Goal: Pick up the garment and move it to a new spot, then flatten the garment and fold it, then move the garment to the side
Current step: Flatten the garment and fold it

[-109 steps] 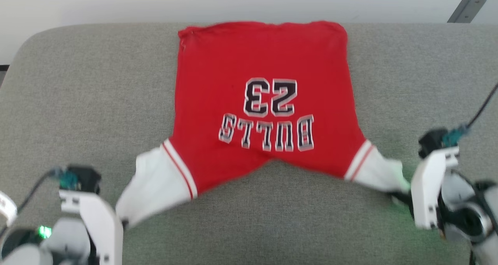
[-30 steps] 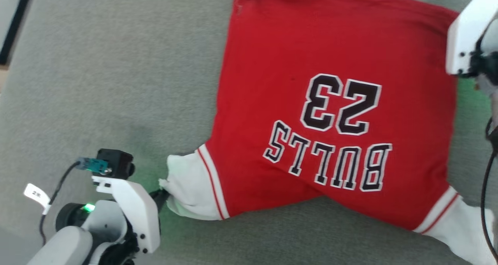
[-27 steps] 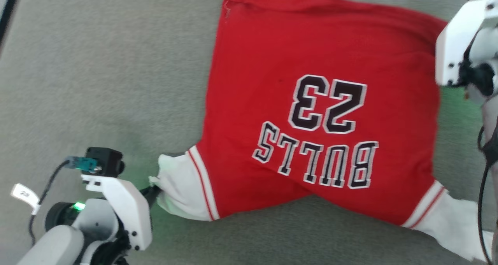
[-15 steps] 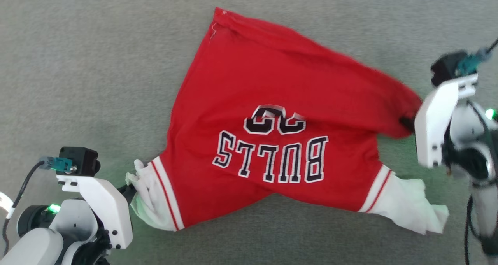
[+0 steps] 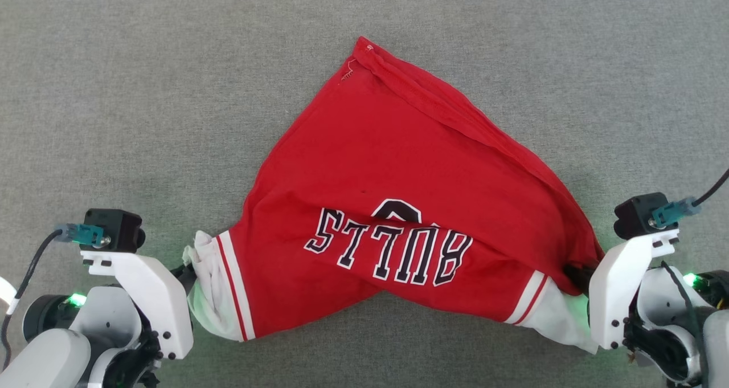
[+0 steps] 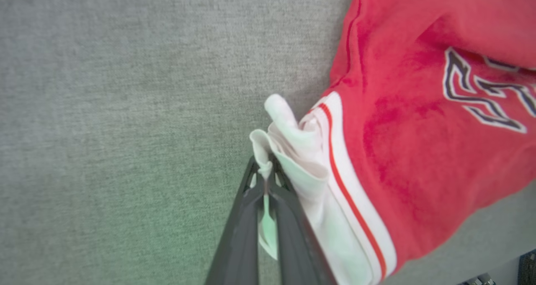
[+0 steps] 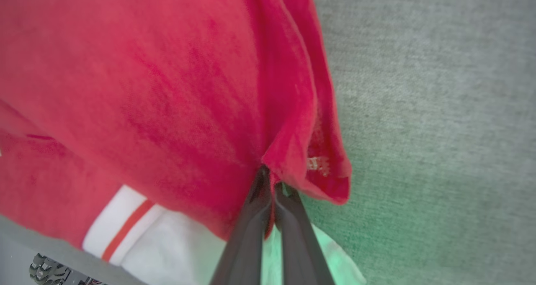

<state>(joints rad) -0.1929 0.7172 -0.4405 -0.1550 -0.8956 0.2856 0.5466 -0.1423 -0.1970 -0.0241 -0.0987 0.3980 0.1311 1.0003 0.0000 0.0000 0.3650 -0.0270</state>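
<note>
The garment [image 5: 398, 166], a red jersey with white sleeves and black "BULLS" lettering, lies on the grey surface, part-folded into a triangle, with the number mostly covered. My left gripper [image 5: 185, 274] at the lower left is shut on the bunched white left sleeve [image 6: 293, 151]; the left wrist view shows its fingertips [image 6: 264, 176] pinching the sleeve's edge. My right gripper [image 5: 575, 277] at the lower right is shut on a red hem corner [image 7: 318, 163], held just over the white right sleeve [image 7: 176, 243]. The far hem runs diagonally from the top corner [image 5: 364, 49] down to that gripper.
Grey woven upholstery [image 5: 142, 92] spreads out on all sides of the jersey. A black cable [image 5: 715, 188] trails from the right wrist and another [image 5: 28, 274] from the left wrist. A dark part of the robot's base [image 7: 42, 270] shows past the near edge.
My right gripper has drawn the far right hem corner toward me, down to the right sleeve, folding red cloth over the "23". The left gripper kept its hold on the left sleeve. The camera also shifted.
</note>
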